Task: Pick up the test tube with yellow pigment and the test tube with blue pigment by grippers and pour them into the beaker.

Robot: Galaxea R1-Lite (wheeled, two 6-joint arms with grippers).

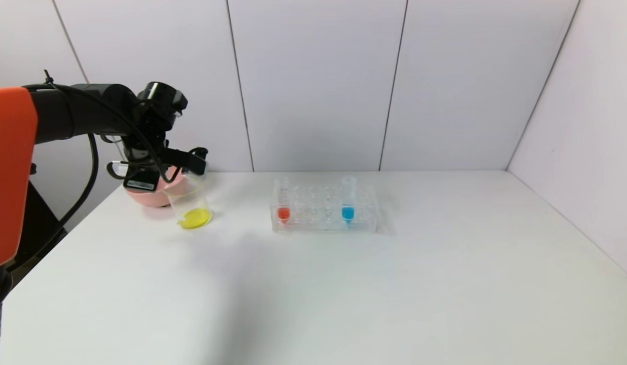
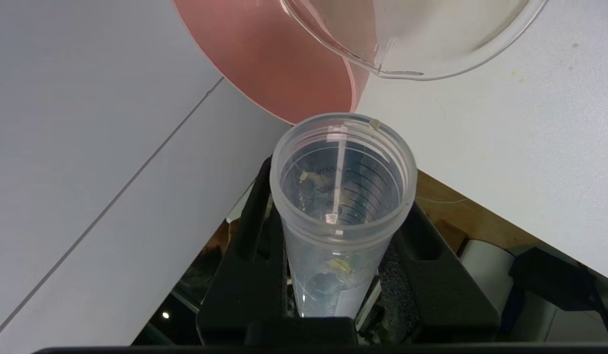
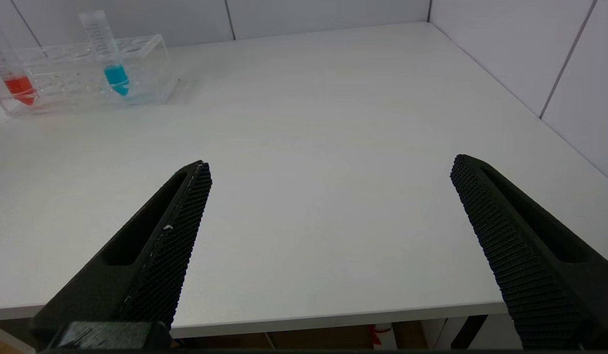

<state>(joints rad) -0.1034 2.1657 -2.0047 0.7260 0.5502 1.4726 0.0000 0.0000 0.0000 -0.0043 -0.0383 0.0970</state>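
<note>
My left gripper (image 1: 192, 161) is shut on the test tube with yellow pigment (image 2: 339, 231), held tipped with its mouth just above the beaker (image 1: 192, 208) at the table's back left. The tube looks almost empty, with only a yellow trace in its tip. Yellow liquid lies in the beaker's bottom. In the left wrist view the beaker's rim (image 2: 412, 73) is just beyond the tube's mouth. The test tube with blue pigment (image 1: 348, 202) stands upright in the clear rack (image 1: 367, 223), also seen in the right wrist view (image 3: 115, 73). My right gripper (image 3: 331, 167) is open and empty over the table's front edge.
A pink bowl (image 1: 148, 196) sits right behind the beaker, beside my left gripper. A red-tipped tube (image 1: 282, 203) stands at the rack's left end. White walls close the back and right sides of the table (image 1: 344, 294).
</note>
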